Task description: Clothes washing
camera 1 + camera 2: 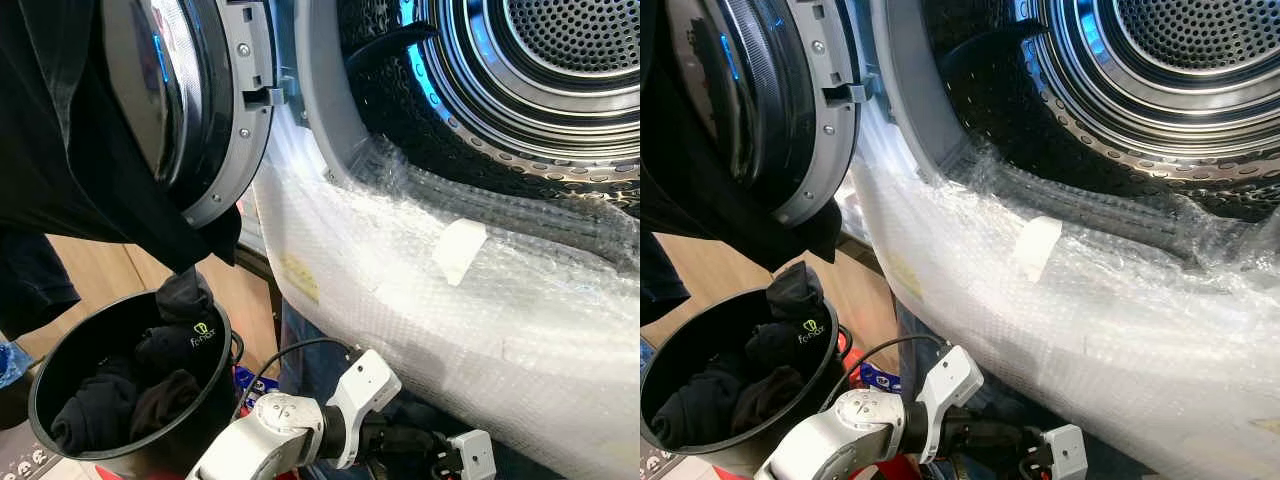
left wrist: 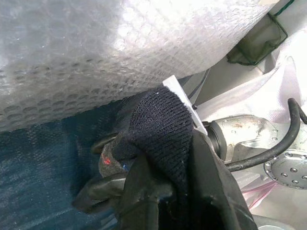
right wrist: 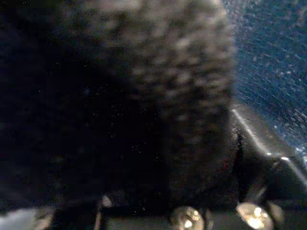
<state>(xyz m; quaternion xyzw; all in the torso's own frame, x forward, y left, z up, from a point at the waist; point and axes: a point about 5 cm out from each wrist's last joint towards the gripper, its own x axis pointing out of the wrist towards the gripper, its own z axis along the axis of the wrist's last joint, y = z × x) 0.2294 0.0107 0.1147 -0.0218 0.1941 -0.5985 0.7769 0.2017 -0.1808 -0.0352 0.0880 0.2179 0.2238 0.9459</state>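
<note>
My left tool sits low under the bubble-wrapped front of the washing machine, its two black fingers closed on a dark navy knitted garment, apparently a sock, which bunches up between them. My right tool has dark fuzzy cloth pressed right against its camera; I cannot tell how far its fingers stand apart, nor whether it grips that cloth. The steel perforated drum is open above and to the right, its round glass door swung out to the left with a black garment draped over it. More dark clothes lie heaped in the round black bucket on the floor at near left. I judge the knit light, soft and limp: it will sag and trail, may snag on the bubble wrap, and is best pinched at a bunched fold rather than a loose edge.
</note>
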